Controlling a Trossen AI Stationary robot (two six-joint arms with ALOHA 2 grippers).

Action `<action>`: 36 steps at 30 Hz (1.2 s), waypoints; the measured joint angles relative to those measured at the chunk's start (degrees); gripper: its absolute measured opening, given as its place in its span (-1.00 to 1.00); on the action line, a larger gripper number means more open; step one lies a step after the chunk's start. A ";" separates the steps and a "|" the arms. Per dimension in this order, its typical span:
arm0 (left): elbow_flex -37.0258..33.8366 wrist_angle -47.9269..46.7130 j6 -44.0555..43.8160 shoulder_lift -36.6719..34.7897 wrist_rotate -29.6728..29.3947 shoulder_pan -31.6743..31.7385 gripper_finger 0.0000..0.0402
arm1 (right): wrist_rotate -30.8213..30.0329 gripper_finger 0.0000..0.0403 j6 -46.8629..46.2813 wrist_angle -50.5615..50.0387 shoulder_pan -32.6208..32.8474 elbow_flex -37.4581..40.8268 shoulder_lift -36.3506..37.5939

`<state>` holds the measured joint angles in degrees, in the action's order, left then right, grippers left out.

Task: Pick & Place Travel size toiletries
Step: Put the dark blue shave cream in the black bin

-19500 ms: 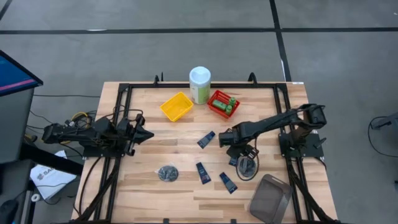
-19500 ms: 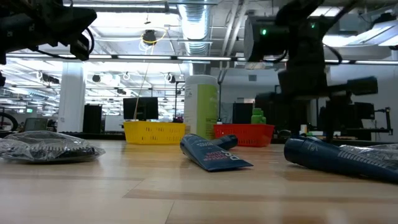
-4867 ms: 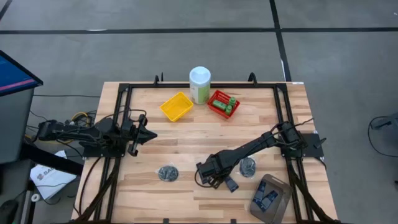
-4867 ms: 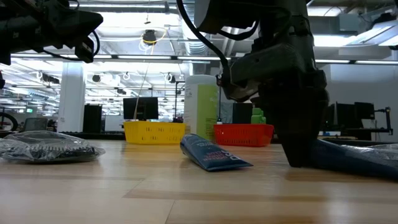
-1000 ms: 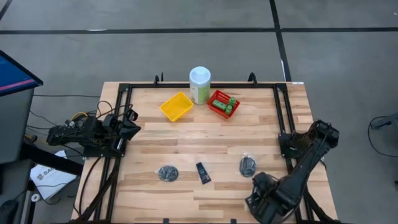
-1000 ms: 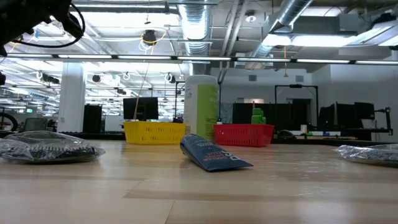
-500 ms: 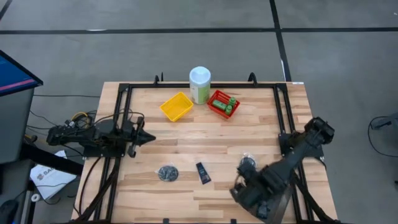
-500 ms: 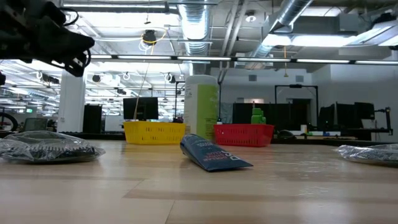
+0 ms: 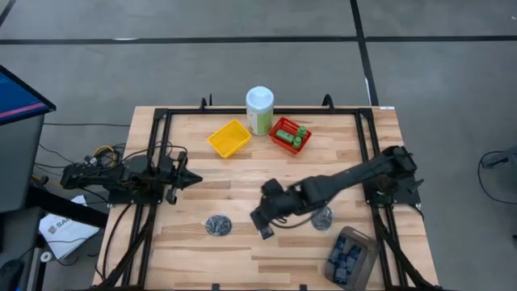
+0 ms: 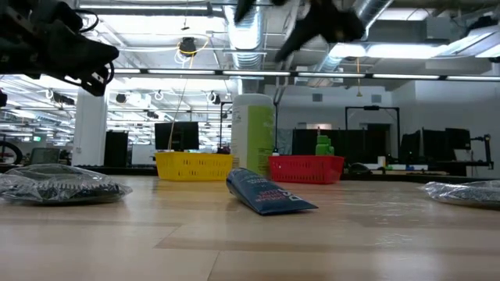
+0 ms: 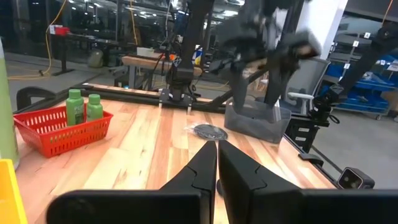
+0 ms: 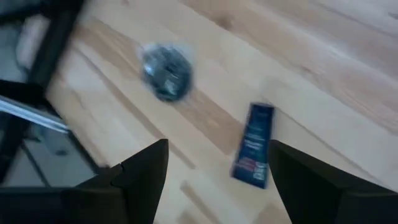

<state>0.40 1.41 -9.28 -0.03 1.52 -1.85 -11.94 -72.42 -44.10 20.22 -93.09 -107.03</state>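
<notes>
A navy tube [image 9: 264, 229] lies flat on the worktop [image 9: 242, 174] near the middle of the front edge, with nothing gripping it. To its left lies a wrapped bundle [image 9: 216, 225], and to its right, well apart, a second bundle [image 9: 322, 217]. More navy tubes [image 9: 346, 260] sit in the grey tray [image 9: 363, 242] at the front right corner. Two green bottles [image 9: 300, 134] stand in the red basket [image 9: 284, 134] near the back edge, beside the pale canister [image 9: 259, 110] and the yellow basket [image 9: 229, 138].

The right gripper [image 9: 263, 212] hangs above the worktop just behind the lone tube, its arm stretching in from the right edge. In the right wrist view its fingers [image 12: 144, 168] stand wide apart and hold nothing, with the tube [image 12: 254, 145] and a bundle [image 12: 166, 78] below them.

The left gripper [image 9: 187, 177] waits at the left edge; the left wrist view shows its fingers [image 11: 202, 171] pressed together, empty.
</notes>
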 joint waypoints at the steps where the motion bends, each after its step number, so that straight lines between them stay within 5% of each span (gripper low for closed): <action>1: 0.00 0.00 0.00 0.00 -0.02 0.00 -0.94 | 1.69 0.32 0.79 0.08 -0.58 0.08 -0.99; 8: 0.00 0.02 0.00 0.00 0.00 0.00 -0.94 | 13.99 0.32 2.60 1.23 -3.78 0.04 -8.25; 15: -0.02 0.07 0.00 0.01 0.02 0.00 -0.94 | 19.14 0.32 6.25 0.61 -5.15 -3.86 -15.95; 30: -0.09 0.42 0.00 0.02 0.20 0.00 -0.94 | 17.93 0.32 16.56 -18.57 -6.44 -26.73 -30.60; 36: -0.09 1.37 0.00 0.02 0.24 0.00 -0.94 | 11.65 0.32 16.89 -29.04 -6.48 -33.60 -31.16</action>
<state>0.32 2.78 -9.28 -0.01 1.76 -1.85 -0.29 -55.53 -73.13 13.75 -126.69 -138.19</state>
